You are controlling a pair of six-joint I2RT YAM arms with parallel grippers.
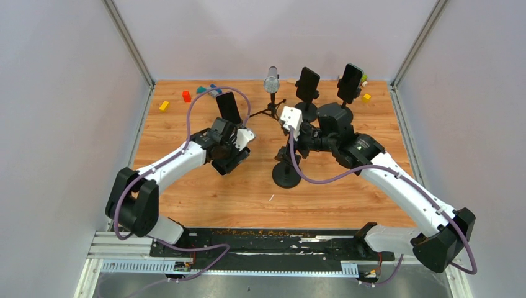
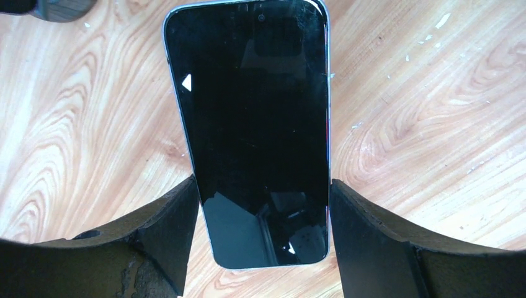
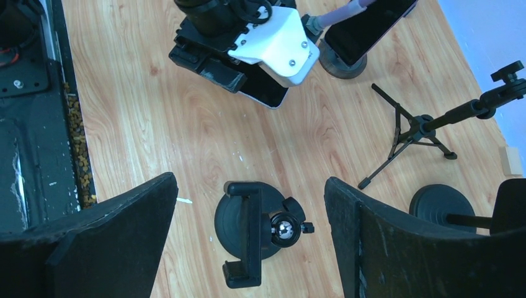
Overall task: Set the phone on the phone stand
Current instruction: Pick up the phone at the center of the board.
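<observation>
The left gripper (image 2: 263,186) clamps both long edges, lower half, of the black glass-fronted slab phone (image 2: 254,93), centre of the left wrist view, over the wooden table (image 2: 434,124). The phone is judged rigid, slick and breakable: grip the side rails only. The right gripper (image 3: 248,183) stands wide and empty above the black round-based clamp phone stand (image 3: 243,239), lower centre.

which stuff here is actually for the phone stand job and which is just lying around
For the job: phone between the left hand's fingers; empty phone stand below the right hand.
Lying about: microphone on its tripod; other phones already on stands; coloured blocks.
</observation>
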